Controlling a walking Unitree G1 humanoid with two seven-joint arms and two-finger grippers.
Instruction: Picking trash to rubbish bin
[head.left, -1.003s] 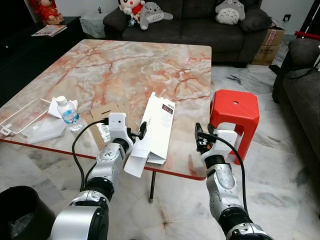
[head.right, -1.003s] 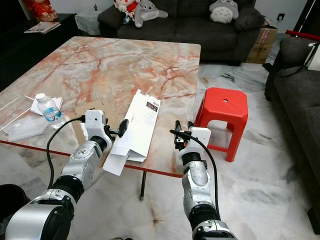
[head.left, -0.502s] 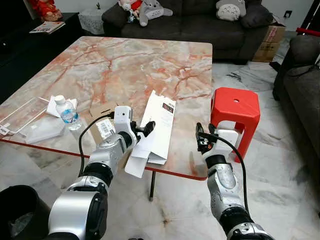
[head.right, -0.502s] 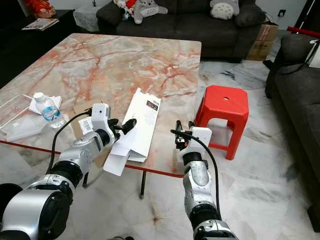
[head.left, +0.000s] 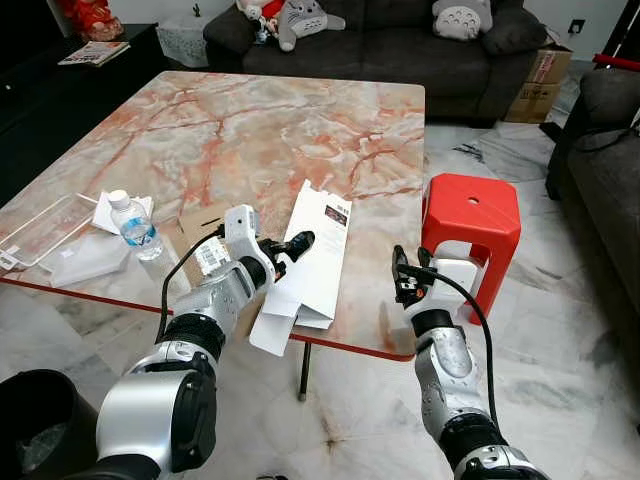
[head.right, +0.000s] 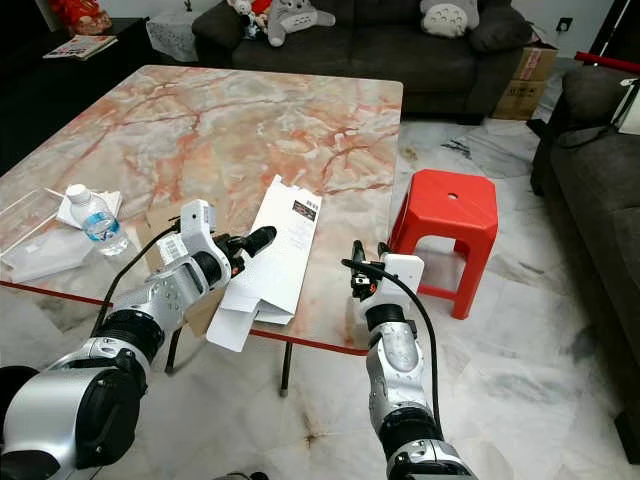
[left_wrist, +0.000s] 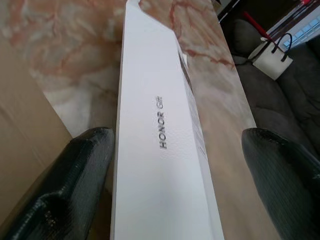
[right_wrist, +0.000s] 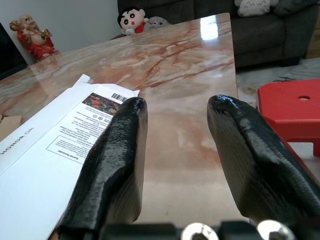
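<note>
Straddling white carton (left_wrist: 165, 150) — left pincer (head.left: 292, 245) fingers apart; right pincer (head.left: 401, 272) apart at table (head.left: 250, 130) edge; carton's near end cropped.

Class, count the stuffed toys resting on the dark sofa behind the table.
3: two together at the sofa's left end, a doll and a grey toy; one grey toy further right. Others may be cropped.

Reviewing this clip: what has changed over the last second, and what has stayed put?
The left gripper has turned and moved right over the flattened white box, jaws open and straddling it, not yet closed on it. The right gripper has stayed at the near edge of the marble table, jaws open. The box, water bottle and red stool have not moved.
</note>
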